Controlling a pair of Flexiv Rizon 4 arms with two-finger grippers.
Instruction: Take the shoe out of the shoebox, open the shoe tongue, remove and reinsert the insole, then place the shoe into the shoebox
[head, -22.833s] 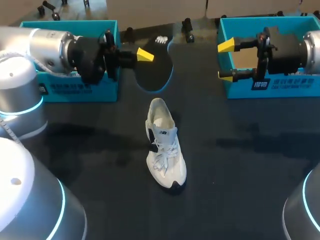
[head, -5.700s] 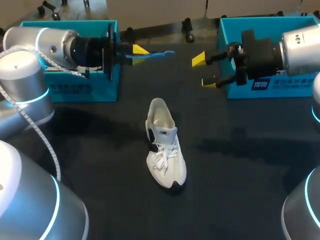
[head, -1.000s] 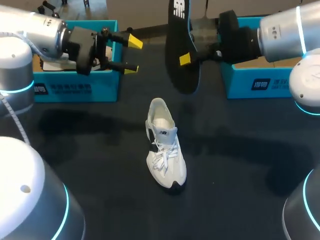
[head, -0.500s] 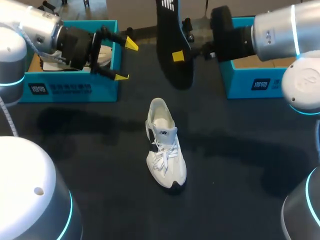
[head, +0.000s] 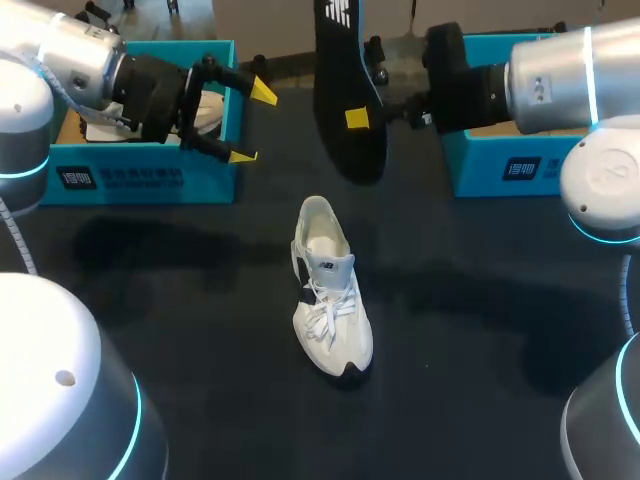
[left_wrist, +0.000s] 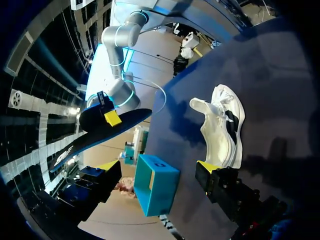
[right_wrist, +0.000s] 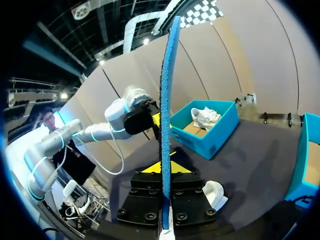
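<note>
- R gripper (head: 358, 118) clamped on black insole (head: 345, 90), held on edge, upper mid frame, above & behind white sneaker (head: 328, 285) standing at centre.
- Reinsert: I'd tip toe end into sneaker's opening, slide fwd, seat heel last; tongue needs holding back.
- L gripper (head: 250, 125) wide, empty, upper left by left shoebox (head: 150, 178); second shoe (right_wrist: 205, 118) inside.
- Right shoebox (head: 520, 168) upper right; no obstacle seen between insole & sneaker.

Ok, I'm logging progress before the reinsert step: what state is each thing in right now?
insole, out of the shoe, held aloft
right gripper, shut on the insole
left gripper, open, empty
shoe, on its sole on the table, ungripped
left shoebox, open, second shoe inside
right shoebox, open
</note>
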